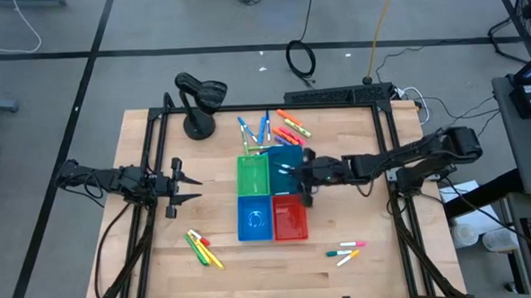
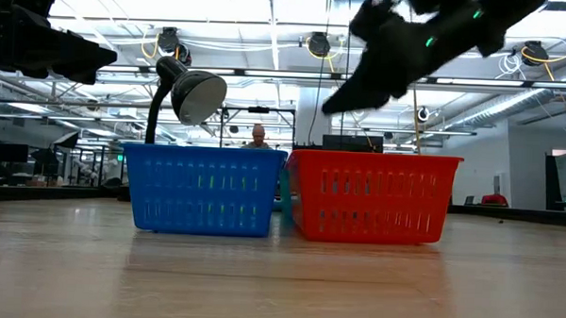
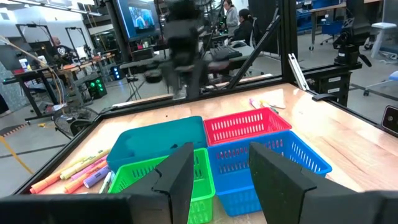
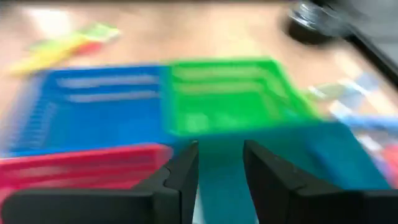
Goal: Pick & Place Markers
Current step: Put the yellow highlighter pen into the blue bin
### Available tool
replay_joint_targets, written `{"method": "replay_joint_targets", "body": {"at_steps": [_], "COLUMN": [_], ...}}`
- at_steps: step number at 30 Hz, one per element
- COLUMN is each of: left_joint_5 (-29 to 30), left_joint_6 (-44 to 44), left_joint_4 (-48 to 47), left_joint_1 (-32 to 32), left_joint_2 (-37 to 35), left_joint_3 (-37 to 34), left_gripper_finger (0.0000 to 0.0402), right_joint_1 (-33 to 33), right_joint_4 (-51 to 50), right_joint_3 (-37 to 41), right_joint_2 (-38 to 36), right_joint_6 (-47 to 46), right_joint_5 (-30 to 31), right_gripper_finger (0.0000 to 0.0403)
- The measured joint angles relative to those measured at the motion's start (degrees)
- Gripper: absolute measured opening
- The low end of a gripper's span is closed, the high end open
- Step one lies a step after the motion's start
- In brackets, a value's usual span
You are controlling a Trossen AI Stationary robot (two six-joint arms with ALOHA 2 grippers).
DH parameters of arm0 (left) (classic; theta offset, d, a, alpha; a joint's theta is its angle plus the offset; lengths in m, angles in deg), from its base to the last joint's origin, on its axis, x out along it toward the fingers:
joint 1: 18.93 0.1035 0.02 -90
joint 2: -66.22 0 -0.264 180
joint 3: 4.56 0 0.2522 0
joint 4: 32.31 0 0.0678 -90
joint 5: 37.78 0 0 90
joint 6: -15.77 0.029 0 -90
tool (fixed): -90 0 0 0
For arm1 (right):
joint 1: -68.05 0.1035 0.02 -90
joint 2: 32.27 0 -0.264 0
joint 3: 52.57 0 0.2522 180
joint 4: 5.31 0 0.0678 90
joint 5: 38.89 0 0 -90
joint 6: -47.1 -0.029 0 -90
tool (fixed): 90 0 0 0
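Over the teal bin (image 1: 288, 159), the right gripper (image 4: 219, 163) is seen parted and empty (left gripper (image 1: 188, 185) parted, idle), so lifting clear should be done vertically.

Pale wood worktop (image 1: 359, 226), smooth, faint sheen. Slotted plastic bins: blue bin (image 2: 204, 189), red bin (image 2: 371, 196), slightly glossy. Matt black fingers (image 3: 177, 180), probably plastic.

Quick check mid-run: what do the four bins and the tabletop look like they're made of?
Bins, e.g. red bin and blue bin: likely moulded plastic, slightly glossy, with slotted lattice walls. Green bin and teal bin look alike. Tabletop: pale wood, visible grain, smooth matte finish, possibly sealed.
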Motion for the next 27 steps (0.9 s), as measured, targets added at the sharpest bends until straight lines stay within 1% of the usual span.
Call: {"method": "replay_joint_targets", "body": {"at_steps": [2, 3, 6, 9, 12, 14, 17, 19, 21, 23, 27], "left_joint_5": [0.0, 0.0, 0.0, 0.0, 0.0, 0.0, 0.0, 0.0, 0.0, 0.0, 0.0], "left_joint_6": [0.0, 0.0, 0.0, 0.0, 0.0, 0.0, 0.0, 0.0, 0.0, 0.0, 0.0], "left_joint_4": [-0.1, -0.1, -0.1, 0.0, -0.1, -0.1, -0.1, -0.1, -0.1, -0.1, -0.1], "left_joint_1": [0.0, 0.0, 0.0, 0.0, 0.0, 0.0, 0.0, 0.0, 0.0, 0.0, 0.0], "left_joint_2": [0.0, 0.0, 0.0, 0.0, 0.0, 0.0, 0.0, 0.0, 0.0, 0.0, 0.0], "left_joint_3": [0.0, 0.0, 0.0, 0.0, 0.0, 0.0, 0.0, 0.0, 0.0, 0.0, 0.0], "left_gripper_finger": [0.0159, 0.0159, 0.0159, 0.0159, 0.0159, 0.0159, 0.0159, 0.0159, 0.0159, 0.0159, 0.0159], "right_joint_1": [2.5, 4.3, 11.4, 20.1, 29.1, 34.0, 40.1, 42.8, 44.4, 45.5, 46.1], "right_joint_4": [-1.1, -1.5, -3.8, -3.9, -6.7, -12.0, -23.7, -31.8, -39.4, -44.5, -45.7], "right_joint_3": [0.1, 0.0, 0.0, -0.1, -2.3, -5.6, -11.7, -15.1, -17.1, -17.5, -17.1], "right_joint_2": [-2.2, -3.2, -5.3, -6.1, -5.5, -4.2, -0.8, 2.3, 5.2, 7.6, 11.4], "right_joint_6": [1.1, 1.7, 2.2, 0.8, -2.4, -5.1, -10.5, -15.5, -20.8, -25.4, -29.3], "right_joint_5": [-4.5, -5.7, -5.2, -1.4, 5.1, 9.1, 14.8, 16.5, 16.5, 15.2, 8.4], "right_gripper_finger": [0.0125, 0.0129, 0.0147, 0.0174, 0.0199, 0.021, 0.0213, 0.0211, 0.0206, 0.0201, 0.0194]}}
